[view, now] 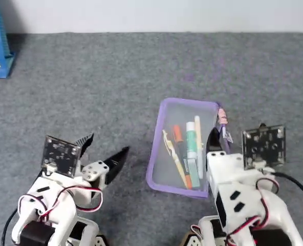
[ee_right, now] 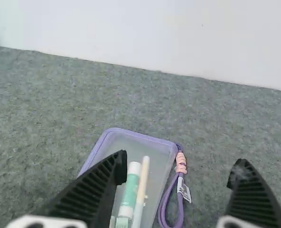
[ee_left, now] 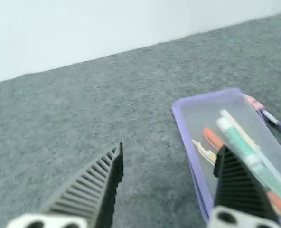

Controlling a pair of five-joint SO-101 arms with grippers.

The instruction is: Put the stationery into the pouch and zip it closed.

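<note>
Though lying flat on the grey tabletop (view: 90, 77), impossible to call zipped or unzipped: clear pouch (view: 153, 148) with purple edging. Inside it, stationery: orange marker (view: 178, 134), green-and-white pen (view: 192, 146), yellow pencil (view: 176, 161). At one corner, purple loop (ee_right: 171, 202). Left claw (view: 104, 148) released, spread wide, grasping nothing, beside the pouch over bare tabletop. Right claw (ee_right: 182, 159) likewise released, spread wide above the pouch's loop side, grasping nothing.
</note>
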